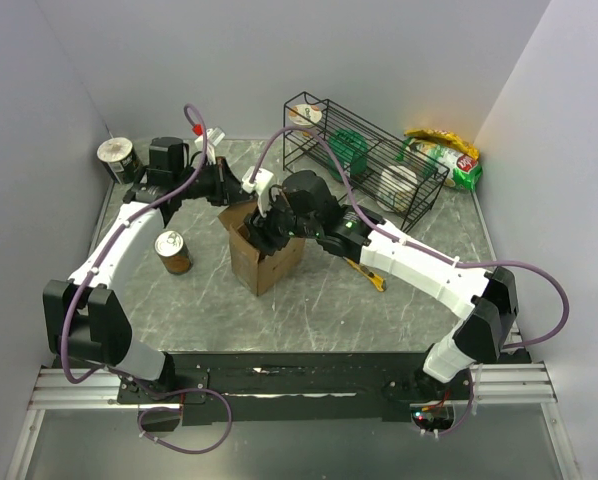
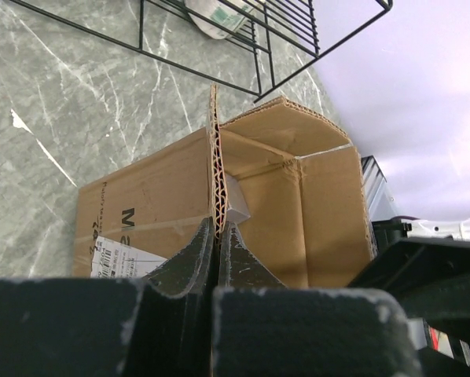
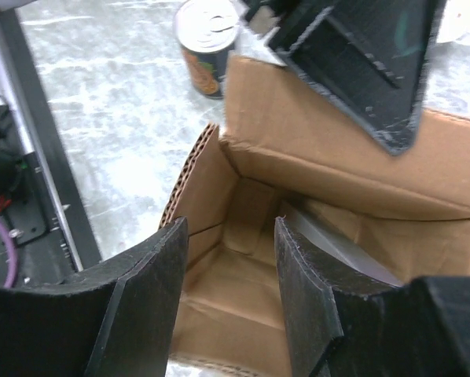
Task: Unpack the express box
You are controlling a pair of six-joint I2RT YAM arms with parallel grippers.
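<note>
The express box (image 1: 264,258) is a brown cardboard carton standing open in the middle of the table. My left gripper (image 1: 245,200) is shut on the edge of one raised flap; the left wrist view shows its fingers (image 2: 218,226) pinching the corrugated edge, with the box (image 2: 164,196) and its white label (image 2: 117,255) beyond. My right gripper (image 1: 269,232) is open over the box mouth. In the right wrist view its gripper (image 3: 231,224) frames the box interior (image 3: 243,275), nothing between the fingers. A pale grey flat item (image 3: 337,243) lies against the inner wall.
A drink can (image 1: 172,252) stands left of the box, also in the right wrist view as a can (image 3: 207,43). A black wire rack (image 1: 369,160) holding goods is at the back, a snack bag (image 1: 444,155) beside it, another can (image 1: 119,158) back left. A yellow object (image 1: 369,272) lies under the right arm.
</note>
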